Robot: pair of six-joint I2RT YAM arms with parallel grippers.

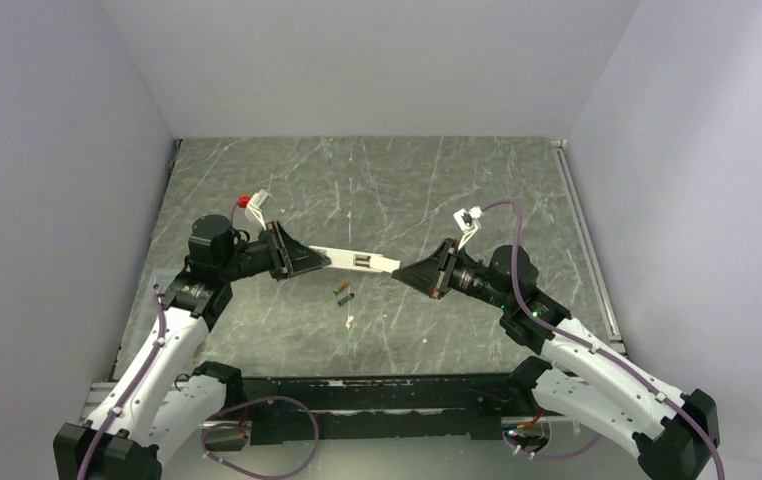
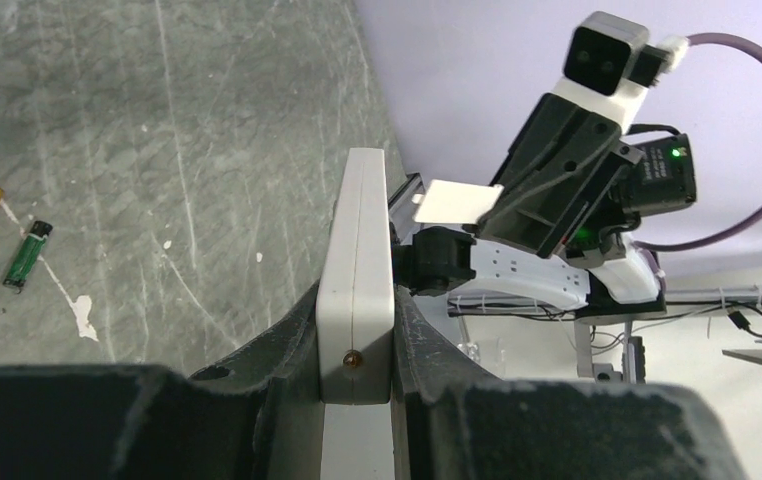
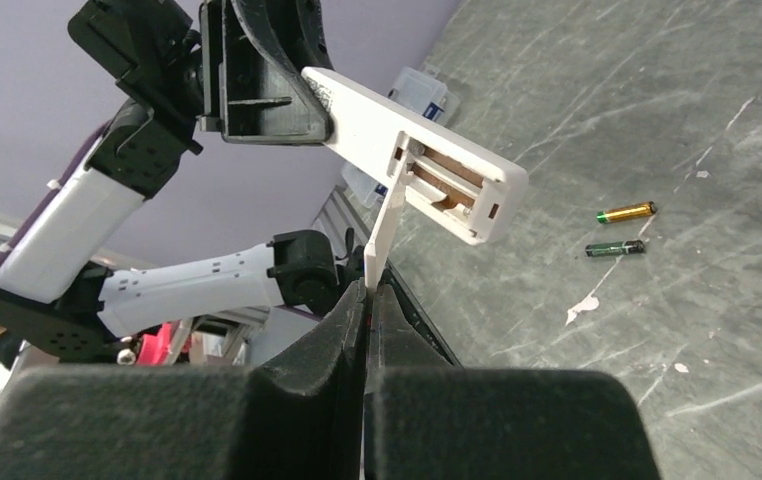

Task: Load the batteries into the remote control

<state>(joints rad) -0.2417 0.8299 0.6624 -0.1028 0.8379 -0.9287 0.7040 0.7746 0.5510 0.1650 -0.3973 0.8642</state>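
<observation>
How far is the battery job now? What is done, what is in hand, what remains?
Done: the cover is off the compartment, which stands open and empty. In hand: the left hand holds the remote up, the right hand pinches the cover. Left: the gold battery and green battery lie on the table; both must go in, then the cover back on.

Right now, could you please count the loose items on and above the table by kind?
Batteries: 2, orange-gold and green
Remote control: 1
Cover piece: 1
Clear plastic box: 1
Total: 5
</observation>
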